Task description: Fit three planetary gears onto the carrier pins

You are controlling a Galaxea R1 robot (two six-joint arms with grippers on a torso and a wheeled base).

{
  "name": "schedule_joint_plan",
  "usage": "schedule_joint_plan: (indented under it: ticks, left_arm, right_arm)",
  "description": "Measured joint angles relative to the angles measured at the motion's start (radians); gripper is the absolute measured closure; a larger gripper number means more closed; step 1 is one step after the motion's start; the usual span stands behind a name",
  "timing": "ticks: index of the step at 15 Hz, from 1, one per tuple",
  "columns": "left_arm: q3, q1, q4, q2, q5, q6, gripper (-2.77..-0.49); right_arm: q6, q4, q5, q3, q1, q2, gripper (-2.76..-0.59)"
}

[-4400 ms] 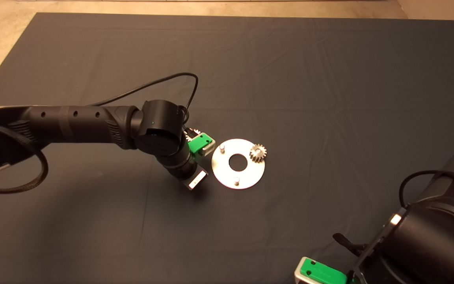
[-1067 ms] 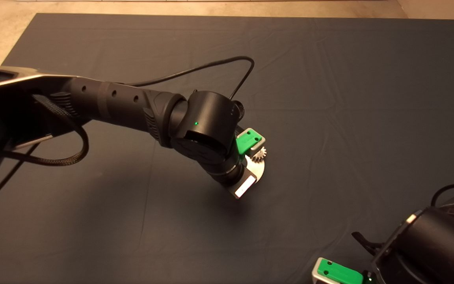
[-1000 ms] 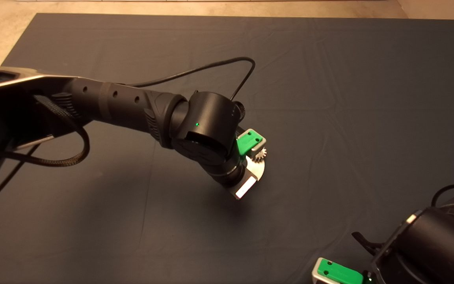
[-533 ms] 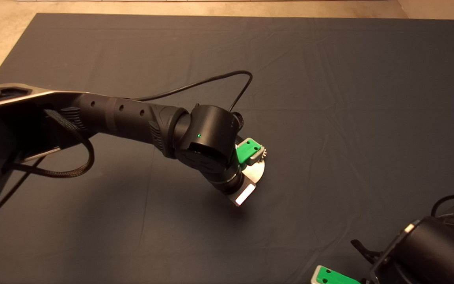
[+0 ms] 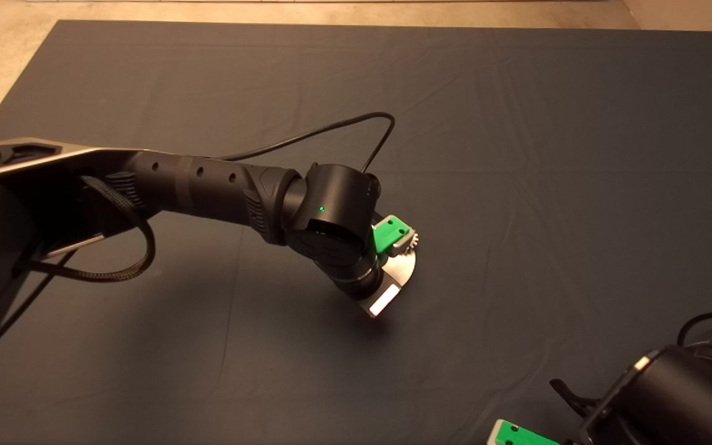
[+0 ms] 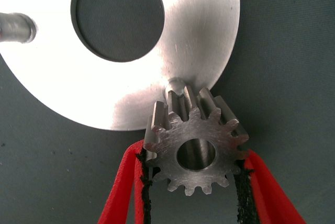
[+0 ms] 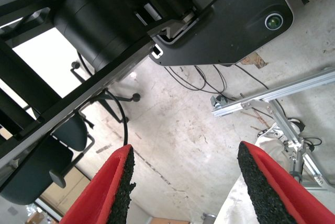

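One planetary gear pinched in left tool, above carrier pin

Dim warm light; disc glare, perhaps overexposed.

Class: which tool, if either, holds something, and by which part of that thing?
The left tool grips a planetary gear by opposite sides of its toothed rim. The right tool holds nothing.

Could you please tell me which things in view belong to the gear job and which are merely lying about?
Job:
- planetary gear gripped by left gripper
- carrier pins
- carrier disc
- a fitted gear

Not part of it:
- dark mat
- right gripper, parked open
- chair
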Motion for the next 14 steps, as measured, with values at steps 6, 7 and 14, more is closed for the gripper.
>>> schedule_joint_plan:
  ticks: [6, 7, 14]
  left_arm:
    - [-0.017, 0.0, 0.007, 0.008, 0.0, 0.013, -0.76]
    - [-0.02, 0.0, 0.008, 0.01, 0.0, 0.016, -0.76]
    - [-0.034, 0.019, 0.037, 0.014, 0.001, 0.023, -0.76]
  right_arm:
    - [0.0, -0.003, 0.0, 0.0, -0.013, 0.0, -1.45]
    - [0.0, -0.003, 0.0, 0.0, -0.013, 0.0, -1.45]
    - [0.0, -0.003, 0.0, 0.0, -0.015, 0.0, -1.45]
